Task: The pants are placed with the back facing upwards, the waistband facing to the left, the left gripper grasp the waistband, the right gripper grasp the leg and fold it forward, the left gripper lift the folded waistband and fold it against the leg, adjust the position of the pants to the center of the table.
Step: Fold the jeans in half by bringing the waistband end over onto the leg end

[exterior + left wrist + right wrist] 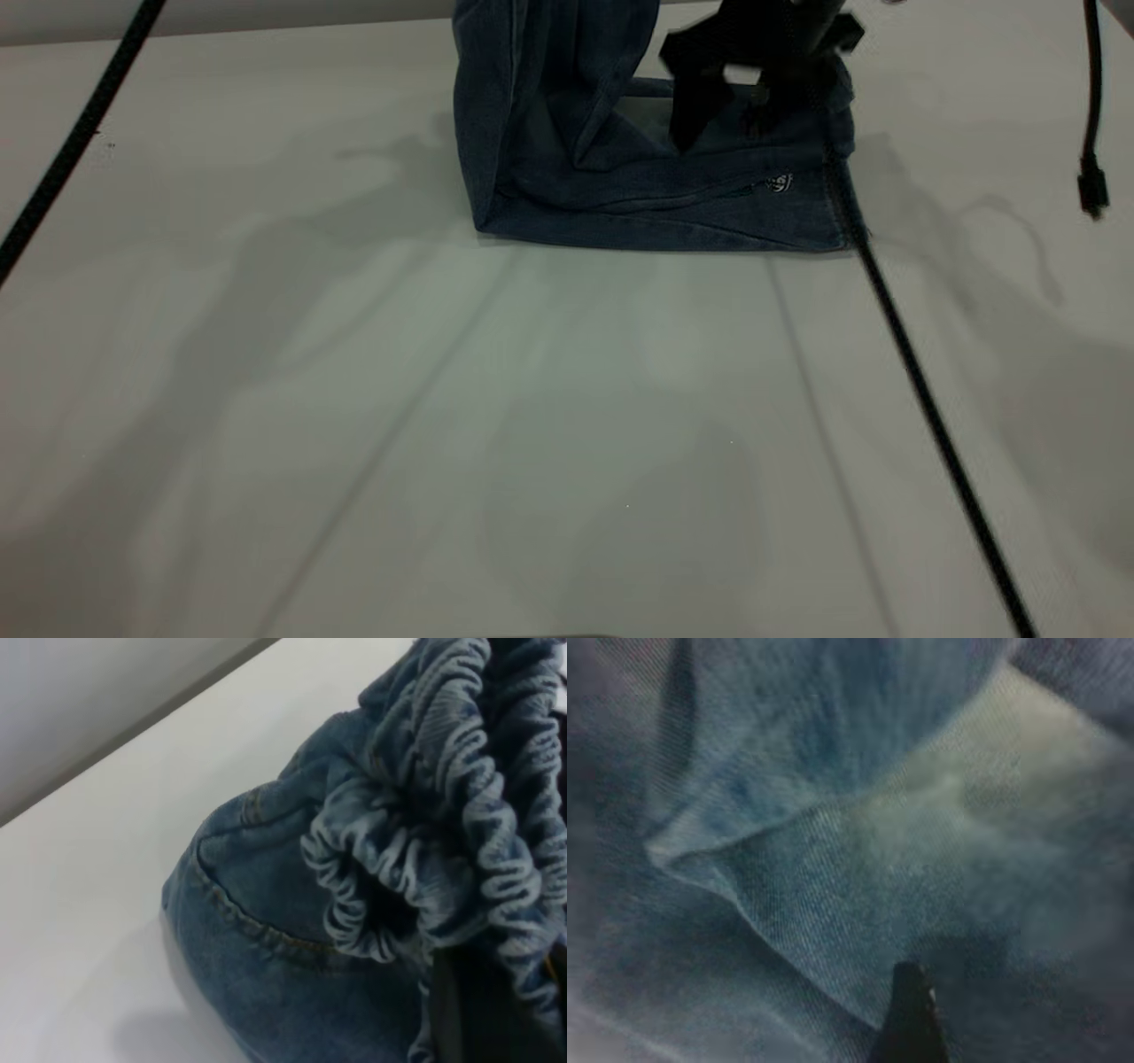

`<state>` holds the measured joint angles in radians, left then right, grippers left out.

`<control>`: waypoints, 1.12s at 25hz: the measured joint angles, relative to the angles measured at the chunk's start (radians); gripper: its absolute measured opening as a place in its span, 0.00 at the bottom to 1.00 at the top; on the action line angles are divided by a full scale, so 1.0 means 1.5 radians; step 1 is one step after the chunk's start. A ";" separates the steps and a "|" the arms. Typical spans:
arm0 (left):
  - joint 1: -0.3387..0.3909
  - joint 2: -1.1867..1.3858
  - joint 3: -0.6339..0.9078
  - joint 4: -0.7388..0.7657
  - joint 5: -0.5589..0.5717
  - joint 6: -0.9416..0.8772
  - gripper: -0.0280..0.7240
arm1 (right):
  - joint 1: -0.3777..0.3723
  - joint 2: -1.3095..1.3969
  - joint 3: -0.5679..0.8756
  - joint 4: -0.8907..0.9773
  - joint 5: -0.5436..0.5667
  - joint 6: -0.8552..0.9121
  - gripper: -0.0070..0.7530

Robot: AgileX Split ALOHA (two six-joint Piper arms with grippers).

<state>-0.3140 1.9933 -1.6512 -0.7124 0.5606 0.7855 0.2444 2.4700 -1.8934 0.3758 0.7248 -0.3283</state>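
White and broad, the table [443, 399] fills the exterior view, crossed by grey shadows and two black cables. Toward its far edge sit the pants [620, 177], dark blue denim, with their left part pulled up into a standing wall that runs out of the top of the picture, while the rest lies flat on the tabletop with a small pale print showing near the right end. Over that right end the right gripper [718, 115] reaches down from above, its black fingers spread apart and pressed against the cloth; its wrist view shows only close denim folds and one dark fingertip [911, 1010]. In the left wrist view the gathered elastic waistband [425, 833] bunches right at the camera, a stitched back pocket [257, 877] below it; whether the left gripper is clamped on it cannot be told.
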 joint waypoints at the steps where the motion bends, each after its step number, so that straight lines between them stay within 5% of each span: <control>1: -0.001 0.000 0.000 0.000 -0.001 0.000 0.16 | -0.003 -0.018 0.000 -0.001 0.003 -0.003 0.66; 14: -0.065 0.022 -0.001 -0.055 -0.021 0.042 0.16 | -0.096 -0.262 0.000 -0.011 0.029 -0.020 0.66; 28: -0.205 0.194 -0.001 -0.076 -0.286 0.128 0.19 | -0.097 -0.315 0.000 0.026 0.096 -0.020 0.66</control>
<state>-0.6208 2.2847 -1.6532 -0.8259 0.1310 0.9777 0.0996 1.9972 -1.8934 0.4150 0.8686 -0.3585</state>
